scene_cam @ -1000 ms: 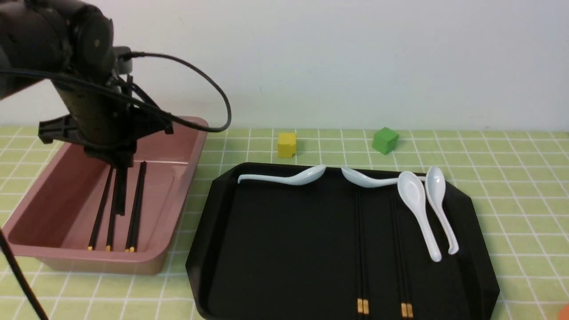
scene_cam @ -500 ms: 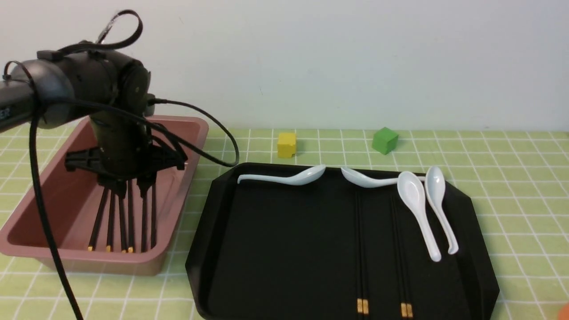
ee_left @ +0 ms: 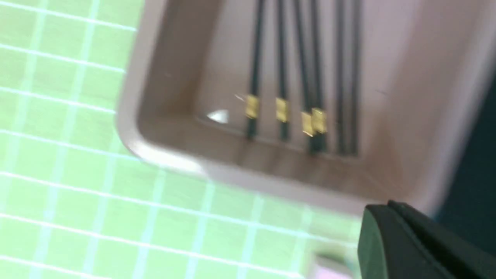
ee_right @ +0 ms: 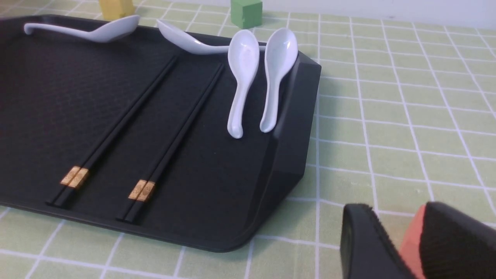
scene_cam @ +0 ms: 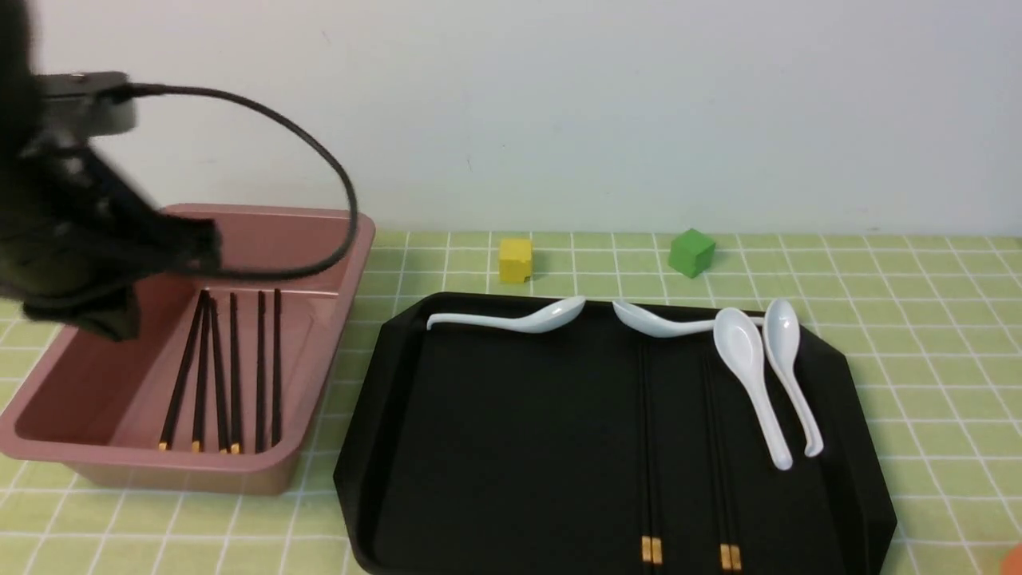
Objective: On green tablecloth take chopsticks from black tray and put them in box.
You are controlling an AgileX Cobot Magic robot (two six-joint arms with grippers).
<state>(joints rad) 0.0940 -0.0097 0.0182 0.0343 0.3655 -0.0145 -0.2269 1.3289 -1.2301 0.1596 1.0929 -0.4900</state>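
left gripper (scene_cam: 108,311): blurred, above the box's left wall; fingers shut.
box (scene_cam: 351,263): on the green tablecloth (scene_cam: 918,319), just left of the tray.
boxed chopsticks (scene_cam: 231,367): six sticks lying lengthwise on the floor, roughly parallel.
black tray (scene_cam: 383,447): beside the box.
step in hand (judged): fetch the next pair; align with the sticks, pinch both near mid-length, lift level.
tray chopsticks (scene_cam: 648,447): two thin black pairs in the right half, gold bands toward the near rim, faint against the gloss.
spoons (scene_cam: 750,375): beside the outer pair; keep clear.
right gripper (ee_right: 391,228): near the tray's right corner, orange between its fingers; grip cannot be told.
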